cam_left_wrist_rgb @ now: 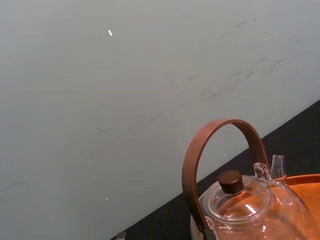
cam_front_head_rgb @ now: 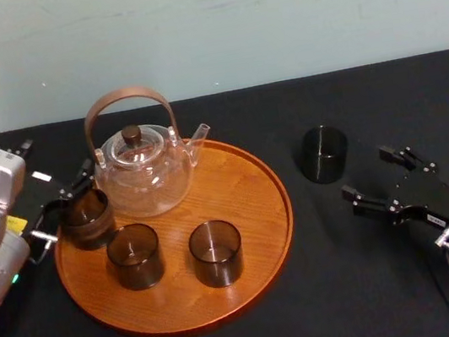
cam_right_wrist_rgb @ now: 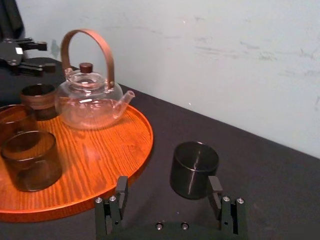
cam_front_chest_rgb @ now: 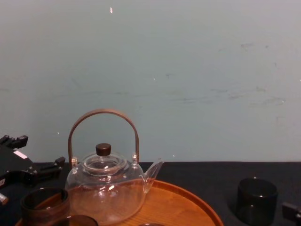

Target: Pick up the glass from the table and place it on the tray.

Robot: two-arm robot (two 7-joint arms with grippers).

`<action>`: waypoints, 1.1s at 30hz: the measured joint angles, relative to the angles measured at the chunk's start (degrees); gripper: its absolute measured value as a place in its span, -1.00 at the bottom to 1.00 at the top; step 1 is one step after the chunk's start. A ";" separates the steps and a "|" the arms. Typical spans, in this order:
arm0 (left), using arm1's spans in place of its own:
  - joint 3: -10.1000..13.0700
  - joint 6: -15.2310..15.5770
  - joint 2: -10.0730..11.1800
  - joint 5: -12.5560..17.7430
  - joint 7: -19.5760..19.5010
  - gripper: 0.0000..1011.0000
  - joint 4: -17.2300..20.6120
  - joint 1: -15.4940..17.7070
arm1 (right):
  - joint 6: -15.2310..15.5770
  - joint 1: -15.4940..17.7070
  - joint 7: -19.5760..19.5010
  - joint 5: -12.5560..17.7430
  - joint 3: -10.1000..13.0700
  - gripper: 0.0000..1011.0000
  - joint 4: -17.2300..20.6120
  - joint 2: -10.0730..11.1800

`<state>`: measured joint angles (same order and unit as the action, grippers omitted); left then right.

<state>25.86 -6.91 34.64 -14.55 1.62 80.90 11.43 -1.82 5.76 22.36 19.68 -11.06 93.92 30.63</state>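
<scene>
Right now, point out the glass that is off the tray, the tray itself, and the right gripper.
glass (cam_front_head_rgb: pixel 324 153): head view, on the middle of its dark body.
tray (cam_front_head_rgb: pixel 250 192): head view, on bare wood near its right rim.
right gripper (cam_front_head_rgb: pixel 367 173): head view, midway between its open fingertips.

The tray sits on the table, left of centre. On it, the teapot stands at the back, with the rim glass at its left. The middle glass and the front glass stand side by side before it. Off to the tray's right, the lone glass stands on the table. The right claw is near it, in front and to the right. The left claw is at the tray's left edge.
</scene>
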 joint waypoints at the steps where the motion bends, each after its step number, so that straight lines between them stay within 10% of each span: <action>1: 0.00 0.00 0.00 0.00 0.00 0.98 0.00 0.00 | 0.00 0.00 0.00 0.00 0.00 0.98 0.00 0.00; 15: 0.00 0.00 0.00 0.00 0.00 0.98 0.00 0.00 | 5.57 -7.14 -0.30 1.12 -1.73 0.98 -7.00 -2.81; 33: 0.00 0.00 0.00 0.00 0.00 0.98 0.00 0.00 | 5.54 -7.10 -0.40 0.92 -1.74 0.98 -6.99 -2.80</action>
<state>25.86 -6.91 34.64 -14.55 1.61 80.90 11.43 3.72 -1.34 21.97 20.60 -12.80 86.93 27.83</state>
